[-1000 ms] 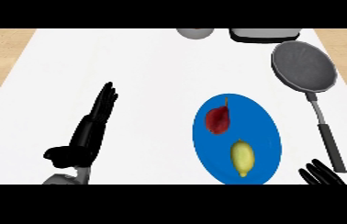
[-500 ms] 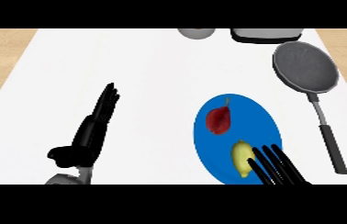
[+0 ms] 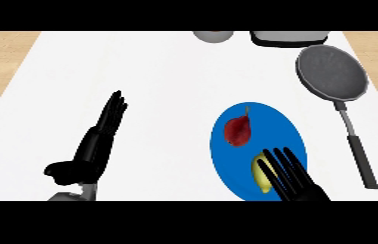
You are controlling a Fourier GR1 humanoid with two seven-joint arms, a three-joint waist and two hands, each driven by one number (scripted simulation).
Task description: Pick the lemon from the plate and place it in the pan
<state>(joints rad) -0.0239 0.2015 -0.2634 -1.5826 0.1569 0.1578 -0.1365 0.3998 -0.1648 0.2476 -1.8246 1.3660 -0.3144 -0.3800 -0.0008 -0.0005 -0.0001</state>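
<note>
Right hand (image 3: 295,180): fingers (image 3: 284,160) straight, spread, overlapping the lemon (image 3: 260,174) on the blue plate (image 3: 229,163); contact unclear. Left hand (image 3: 92,148): fingers straight, pressed together, holding nothing.

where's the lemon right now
In the head view, the lemon lies on the near part of the blue plate, lower right, below the red fruit, partly under the right hand.
</note>
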